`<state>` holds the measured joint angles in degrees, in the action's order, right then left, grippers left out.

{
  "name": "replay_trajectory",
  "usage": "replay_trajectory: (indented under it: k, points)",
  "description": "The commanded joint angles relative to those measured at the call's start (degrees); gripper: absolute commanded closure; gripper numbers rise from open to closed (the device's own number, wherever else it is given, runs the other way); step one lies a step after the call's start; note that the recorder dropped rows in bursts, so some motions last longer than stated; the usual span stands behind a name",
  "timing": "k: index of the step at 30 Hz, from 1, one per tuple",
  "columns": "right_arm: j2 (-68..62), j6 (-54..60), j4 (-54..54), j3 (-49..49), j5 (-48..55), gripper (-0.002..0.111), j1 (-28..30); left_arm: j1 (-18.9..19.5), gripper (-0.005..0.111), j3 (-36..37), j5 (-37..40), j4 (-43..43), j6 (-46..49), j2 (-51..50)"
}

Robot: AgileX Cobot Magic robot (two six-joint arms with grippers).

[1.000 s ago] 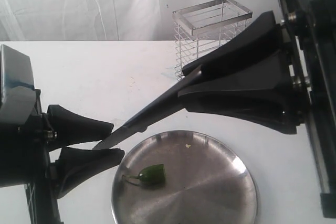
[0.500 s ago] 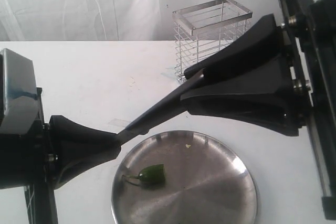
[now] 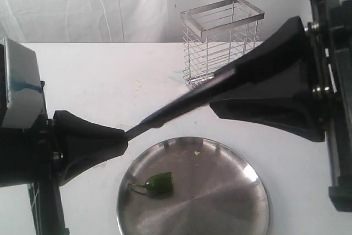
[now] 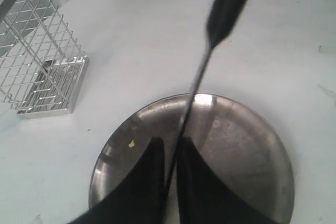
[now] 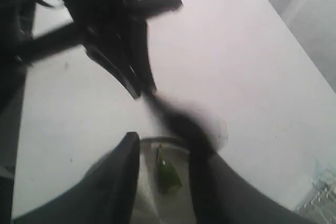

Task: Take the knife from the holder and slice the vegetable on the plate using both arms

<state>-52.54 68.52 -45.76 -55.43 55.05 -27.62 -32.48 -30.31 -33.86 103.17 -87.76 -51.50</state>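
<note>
The knife (image 3: pixel 170 113) hangs slanted above the table, between both grippers. My left gripper (image 3: pixel 125 138) is shut on the tip of its dark blade; in the left wrist view the blade (image 4: pixel 197 82) runs up from the closed left gripper (image 4: pixel 170 142) to the black handle (image 4: pixel 228 3). My right gripper (image 3: pixel 217 89) stands open around the handle end. In the right wrist view the blurred handle (image 5: pixel 184 121) leans on one finger (image 5: pixel 205 182) of the right gripper (image 5: pixel 164 142). The green vegetable (image 3: pixel 159 182) lies on the steel plate (image 3: pixel 220 202), at its left part.
The silver wire holder (image 3: pixel 220 42) stands upright at the back of the white table, behind the right gripper, with nothing showing in it. A pale crumb (image 3: pixel 197 153) lies near the plate's far rim. A white backdrop hangs behind the table.
My left gripper has shut on the blade tip. My right gripper has opened and drawn back to the right, so more of the handle shows. The vegetable has not moved.
</note>
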Motion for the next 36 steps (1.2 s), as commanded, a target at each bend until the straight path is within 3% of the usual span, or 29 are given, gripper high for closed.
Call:
replay_trajectory:
  k: [1,13,18,24,31,36]
  points:
    - [-0.2,-4.3,7.6,0.1,-0.3,0.063,0.3,-0.1,0.107,-0.8,3.1,-3.2,-2.3,0.1]
    - [-0.2,-7.4,22.1,0.0,-1.8,0.064,-0.7,-0.1,0.107,1.0,5.3,-3.2,-1.5,-10.3]
    - [-1.5,-10.3,32.8,-0.1,-1.4,0.066,-6.3,-0.1,0.107,0.3,4.6,-3.2,1.7,-16.9]
    - [-8.9,-10.2,35.8,-4.8,-3.1,0.066,-10.8,-0.2,0.107,-0.7,-0.6,-3.2,1.6,-20.0]
    - [-22.7,-12.6,48.5,-11.8,-0.8,0.066,-23.9,-0.2,0.107,-0.7,0.0,-3.2,1.8,-20.1]
    - [-28.3,-15.1,56.4,-13.4,0.1,0.066,-25.0,-0.2,0.107,-0.7,0.0,-3.2,2.2,-20.1]
